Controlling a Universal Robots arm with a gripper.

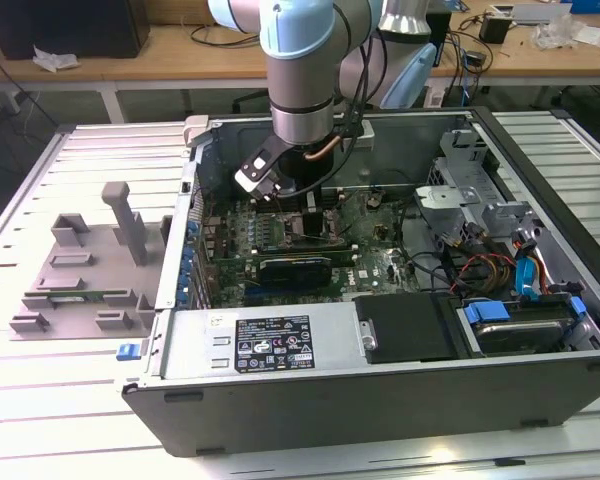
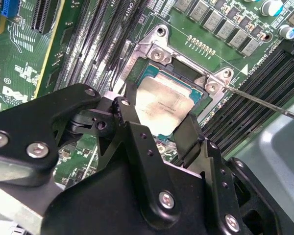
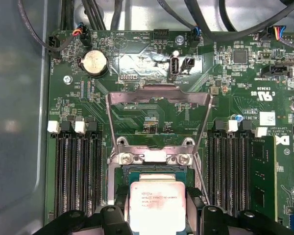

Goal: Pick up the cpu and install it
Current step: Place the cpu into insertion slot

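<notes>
Starting at the gripper (image 2: 159, 125): clamped on the cpu (image 2: 161, 103), one black finger (image 2: 129, 115) against each of two opposite edges, no visible slack. So no hunting for the cpu, it's dead centre between the jaws, flat, shiny top up. Square, so no long axis worth fussing over. Gripped across the edges facing the memory slots (image 3: 78, 171) on either side.

Right under it, the socket (image 2: 181, 73), lined up pretty squarely in the first wrist view. Can't say whether fully down in there or hanging just above.

Just past the socket, the metal hold-down frame (image 3: 157, 95), flipped open and lying back out of the way, plus a thin lever (image 2: 264, 104) poking out to one side.

Further out, in the exterior view, the arm (image 1: 300, 90) reaching straight down into the open computer case (image 1: 380, 400), over about the middle of the board.
</notes>
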